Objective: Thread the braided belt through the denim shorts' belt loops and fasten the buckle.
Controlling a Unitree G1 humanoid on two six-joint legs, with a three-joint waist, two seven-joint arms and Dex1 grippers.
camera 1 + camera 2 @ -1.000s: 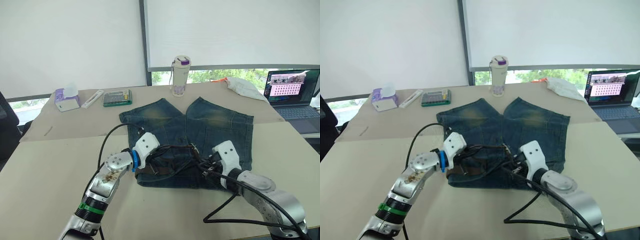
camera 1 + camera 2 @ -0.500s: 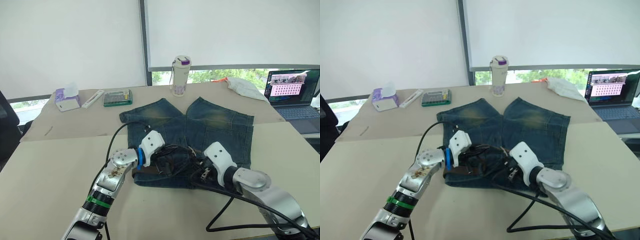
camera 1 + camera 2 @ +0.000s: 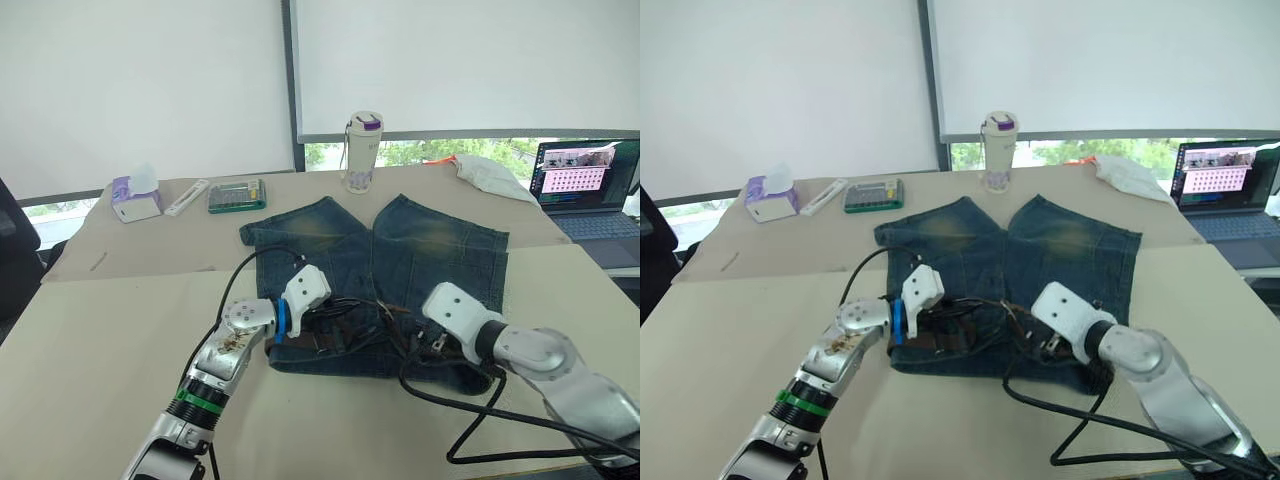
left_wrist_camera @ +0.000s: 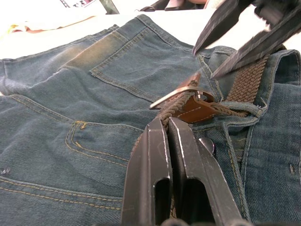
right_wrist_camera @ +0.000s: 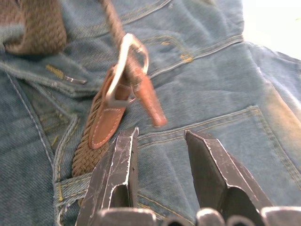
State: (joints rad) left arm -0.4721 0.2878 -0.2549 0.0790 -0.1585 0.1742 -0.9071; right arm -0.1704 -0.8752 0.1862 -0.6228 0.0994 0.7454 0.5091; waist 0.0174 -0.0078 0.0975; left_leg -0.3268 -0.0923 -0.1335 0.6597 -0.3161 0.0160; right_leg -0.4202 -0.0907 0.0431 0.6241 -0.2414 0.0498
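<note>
- Slippage risk: braided belt (image 4: 175, 109) is pinched by left gripper (image 4: 164, 123) fingers just behind buckle (image 4: 176, 92); a pull could free it.
- Right gripper (image 5: 160, 137) fingers are spread, empty, above denim shorts (image 5: 211, 84); buckle may be missed.

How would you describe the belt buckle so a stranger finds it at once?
Find the blue denim shorts spread on the beige table. At the middle of their waistband, nearest the robot, lies the silver rectangular metal buckle. Alone there it shines, joined to the brown braided belt.
</note>
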